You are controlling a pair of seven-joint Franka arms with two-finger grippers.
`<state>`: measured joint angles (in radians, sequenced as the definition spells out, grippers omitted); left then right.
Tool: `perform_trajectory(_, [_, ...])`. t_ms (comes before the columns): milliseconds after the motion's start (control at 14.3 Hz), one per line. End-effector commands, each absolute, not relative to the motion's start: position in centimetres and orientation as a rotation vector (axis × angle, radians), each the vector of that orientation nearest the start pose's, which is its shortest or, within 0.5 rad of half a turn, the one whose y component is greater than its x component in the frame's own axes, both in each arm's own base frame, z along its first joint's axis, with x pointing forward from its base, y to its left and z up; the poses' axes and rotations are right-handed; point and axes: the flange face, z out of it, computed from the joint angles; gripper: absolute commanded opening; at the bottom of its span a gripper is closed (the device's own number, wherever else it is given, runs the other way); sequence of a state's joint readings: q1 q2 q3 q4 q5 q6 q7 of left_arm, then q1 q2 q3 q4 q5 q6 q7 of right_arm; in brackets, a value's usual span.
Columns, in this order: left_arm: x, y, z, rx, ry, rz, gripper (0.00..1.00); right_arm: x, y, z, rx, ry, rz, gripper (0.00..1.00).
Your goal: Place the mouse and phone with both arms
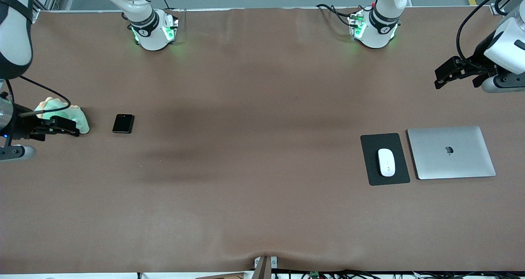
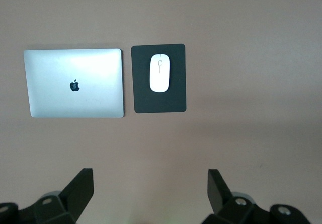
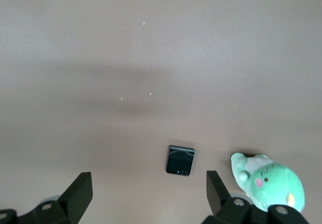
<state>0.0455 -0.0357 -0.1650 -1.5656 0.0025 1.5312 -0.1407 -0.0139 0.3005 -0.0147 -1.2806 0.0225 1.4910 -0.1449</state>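
While both arms hang clear, left tool and right tool are spread wide, holding nothing. Mouse lies on mouse pad beside laptop; phone on worktop near plush toy.

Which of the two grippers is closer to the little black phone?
The right gripper hangs open just beside the phone, over the plush toy. The left gripper, also open, is at the table's laptop end.

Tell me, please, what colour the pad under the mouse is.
The pad under the mouse is black, clearest in the left wrist view.
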Motion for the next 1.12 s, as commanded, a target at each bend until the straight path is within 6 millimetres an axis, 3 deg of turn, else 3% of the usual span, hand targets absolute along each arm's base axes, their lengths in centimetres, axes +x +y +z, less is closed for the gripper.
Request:
perform_trajectory(0, [53.2, -6.5, 64.8, -3.140, -0.034, -0.028, 1.00, 59.6, 0.5, 62.8, -3.103, -0.243, 0.148, 1.00])
perform_trajectory(209, [53.3, -6.5, 65.2, -3.135, -0.036, -0.044, 1.00, 56.3, 1.6, 65.4, -3.108, -0.255, 0.157, 1.00])
perform_trajectory(488, [53.5, -6.3, 65.1, -3.136, -0.039, -0.041, 1.00, 53.2, 0.9, 66.0, -3.101, -0.241, 0.172, 1.00])
perform_trajectory(698, [53.4, -6.1, 65.3, -3.136, -0.041, -0.044, 1.00, 52.1, 0.3, 65.3, -3.100, -0.224, 0.181, 1.00])
perform_trajectory(1047, [53.4, -6.2, 65.2, -3.136, -0.039, -0.039, 1.00, 51.9, -1.2, 64.8, -3.096, -0.176, 0.194, 1.00])
